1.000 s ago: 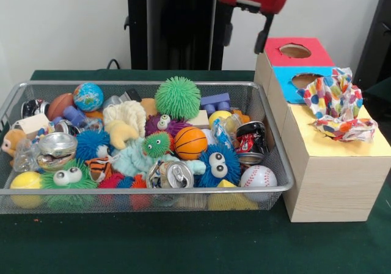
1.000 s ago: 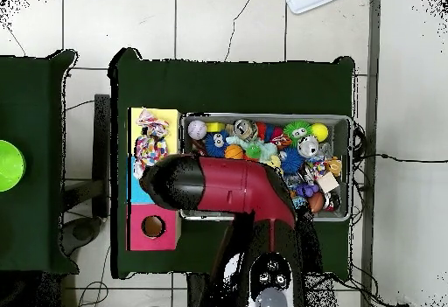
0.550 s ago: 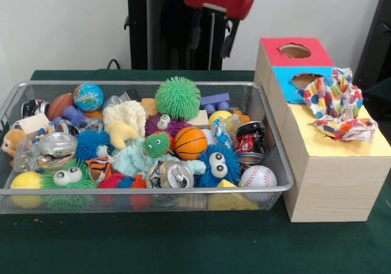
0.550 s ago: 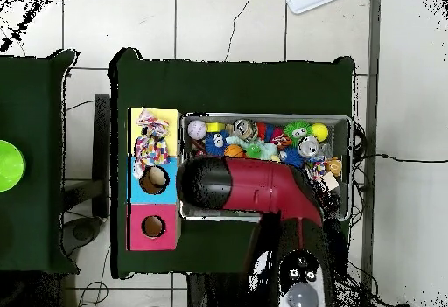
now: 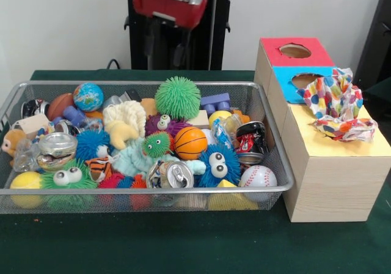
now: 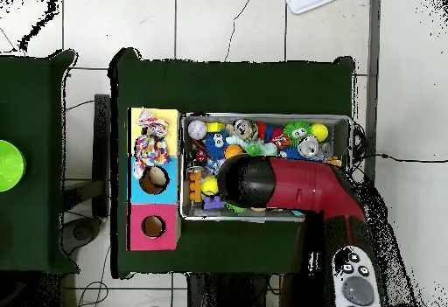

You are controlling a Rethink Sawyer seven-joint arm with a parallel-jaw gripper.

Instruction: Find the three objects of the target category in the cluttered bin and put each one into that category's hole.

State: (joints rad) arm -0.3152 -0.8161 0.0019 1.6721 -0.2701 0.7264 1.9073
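- The gripper (image 5: 164, 46) hangs empty above the wire bin (image 5: 272, 155), fingers apart, likely searching.
- Colourful cloth (image 5: 336, 106) lies on the sorting box (image 5: 333, 176), covering its yellow hole.

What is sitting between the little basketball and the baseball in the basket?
A fuzzy blue toy with big googly eyes sits between the basketball and the baseball, seen in the front view.

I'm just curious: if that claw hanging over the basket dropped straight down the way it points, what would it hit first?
Probably the green spiky ball or the toys just behind it. The gripper hangs above the back of the wire bin, but depth is unclear, so it might land behind the ball.
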